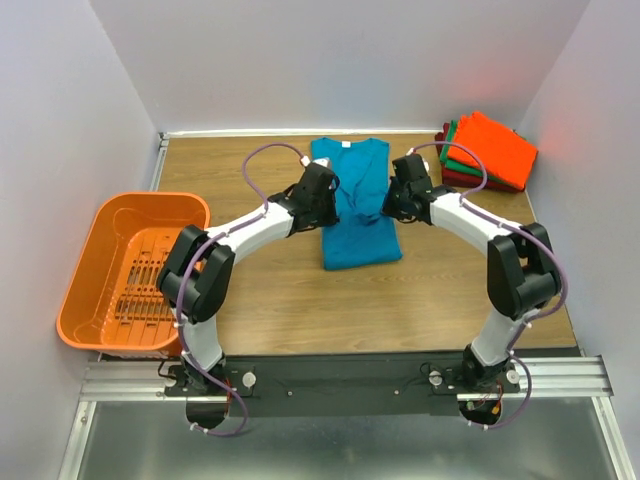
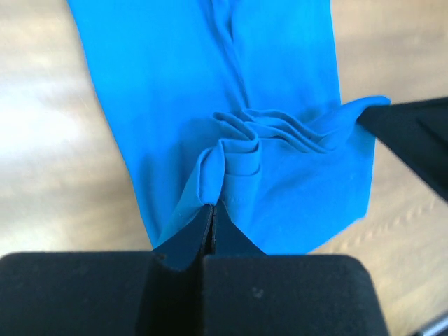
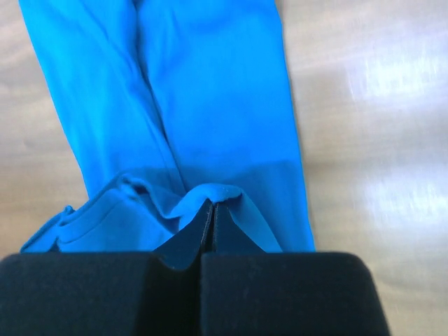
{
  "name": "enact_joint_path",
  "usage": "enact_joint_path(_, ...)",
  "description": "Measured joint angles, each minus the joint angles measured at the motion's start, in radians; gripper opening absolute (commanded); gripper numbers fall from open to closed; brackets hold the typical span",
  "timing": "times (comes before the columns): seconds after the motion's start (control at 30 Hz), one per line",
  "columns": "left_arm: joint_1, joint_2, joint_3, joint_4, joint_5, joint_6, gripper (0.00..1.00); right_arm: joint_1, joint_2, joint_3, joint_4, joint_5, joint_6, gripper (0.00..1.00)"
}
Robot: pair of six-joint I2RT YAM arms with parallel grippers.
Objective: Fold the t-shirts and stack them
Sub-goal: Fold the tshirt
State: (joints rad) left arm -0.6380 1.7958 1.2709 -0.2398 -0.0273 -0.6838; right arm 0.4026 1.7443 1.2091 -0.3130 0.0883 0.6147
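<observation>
A teal-blue t-shirt (image 1: 357,215) lies on the wooden table, folded into a long narrow strip with its white neck label at the far end. My left gripper (image 1: 325,192) is shut on the shirt's left edge, pinching a bunched fold (image 2: 212,204). My right gripper (image 1: 395,193) is shut on the shirt's right edge, cloth draped over its tips (image 3: 213,203). The shirt (image 2: 210,84) wrinkles between the two grips, and the right gripper's finger shows at the right of the left wrist view. A stack of folded orange, green and dark red t-shirts (image 1: 487,150) sits at the back right.
An orange plastic slotted basket (image 1: 135,270) stands at the table's left edge. White walls close the table at the back and both sides. The metal rail (image 1: 340,378) with the arm bases runs along the near edge.
</observation>
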Motion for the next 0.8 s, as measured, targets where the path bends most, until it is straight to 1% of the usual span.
enact_joint_path(0.2,0.059,0.082,0.121,-0.032,-0.015,0.012,0.0,-0.017,0.098,0.107,0.01,0.026,-0.003,0.01)
enact_joint_path(0.37,0.1,0.148,0.209,-0.06,-0.018,0.025,0.0,-0.048,0.137,0.154,0.009,0.028,-0.002,0.01)
enact_joint_path(0.6,0.129,0.189,0.287,-0.094,-0.018,0.038,0.0,-0.078,0.167,0.204,0.013,0.027,-0.002,0.01)
enact_joint_path(0.8,0.148,0.248,0.371,-0.106,-0.018,0.053,0.0,-0.095,0.231,0.251,0.019,0.005,0.005,0.01)
